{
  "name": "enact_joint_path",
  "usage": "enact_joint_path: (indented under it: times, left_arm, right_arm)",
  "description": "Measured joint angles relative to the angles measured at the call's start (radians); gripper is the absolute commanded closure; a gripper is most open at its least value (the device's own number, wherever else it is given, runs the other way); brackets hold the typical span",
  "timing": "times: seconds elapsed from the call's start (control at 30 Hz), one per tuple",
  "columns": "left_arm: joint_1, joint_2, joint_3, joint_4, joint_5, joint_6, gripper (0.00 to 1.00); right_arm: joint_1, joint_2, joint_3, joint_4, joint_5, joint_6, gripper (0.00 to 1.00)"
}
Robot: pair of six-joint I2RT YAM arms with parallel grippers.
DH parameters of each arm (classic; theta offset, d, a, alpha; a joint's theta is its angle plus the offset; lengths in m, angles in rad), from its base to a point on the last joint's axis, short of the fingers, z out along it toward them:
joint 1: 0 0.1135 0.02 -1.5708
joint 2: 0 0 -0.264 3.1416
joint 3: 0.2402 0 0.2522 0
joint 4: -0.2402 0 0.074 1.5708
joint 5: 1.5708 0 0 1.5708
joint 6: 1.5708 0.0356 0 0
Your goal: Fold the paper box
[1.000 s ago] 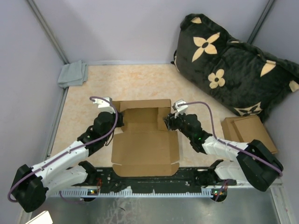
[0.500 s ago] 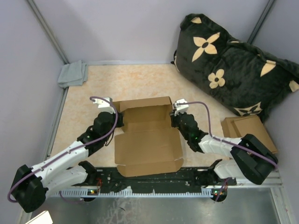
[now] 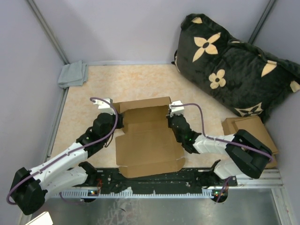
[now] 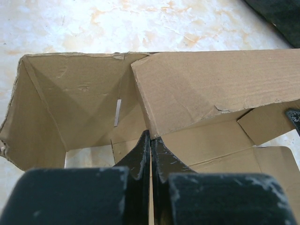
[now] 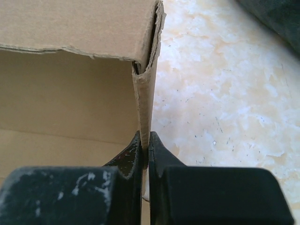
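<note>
The paper box (image 3: 147,140) is a brown corrugated cardboard mailer lying open in the middle of the table, with its far walls raised. My left gripper (image 3: 119,121) is shut on the box's left side wall near the far left corner; in the left wrist view (image 4: 151,140) the fingers pinch a thin cardboard edge below a folded flap (image 4: 211,84). My right gripper (image 3: 171,121) is shut on the box's right side wall; in the right wrist view (image 5: 145,143) the upright wall (image 5: 146,103) stands between the fingers.
A black cushion with tan flowers (image 3: 234,65) lies at the back right. A stack of smaller flat cardboard pieces (image 3: 248,131) sits at the right edge. A grey cloth (image 3: 73,74) lies in the far left corner. Grey walls enclose the table.
My right gripper has closed on the right wall. The box has shifted a little. The left gripper stays in place.
</note>
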Motion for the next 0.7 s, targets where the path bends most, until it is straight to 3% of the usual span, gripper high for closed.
enact_joint_path:
  times: [0.17, 0.3, 0.4, 0.7]
  left_arm:
    - [0.0, 0.0, 0.004, -0.008, -0.004, 0.007, 0.98]
    - [-0.003, 0.0, 0.006, -0.015, -0.006, 0.011, 0.72]
    - [-0.007, 0.0, 0.005, -0.04, -0.002, 0.01, 0.62]
    - [-0.011, -0.138, 0.005, -0.068, -0.013, 0.018, 0.56]
  right_arm:
    - [0.049, 0.04, 0.039, -0.026, 0.116, 0.001, 1.0]
    - [0.061, 0.042, 0.039, -0.027, 0.143, 0.012, 1.0]
    - [0.063, 0.042, 0.039, -0.034, 0.159, 0.031, 1.0]
    - [0.058, -0.017, 0.018, -0.114, 0.244, 0.1, 1.0]
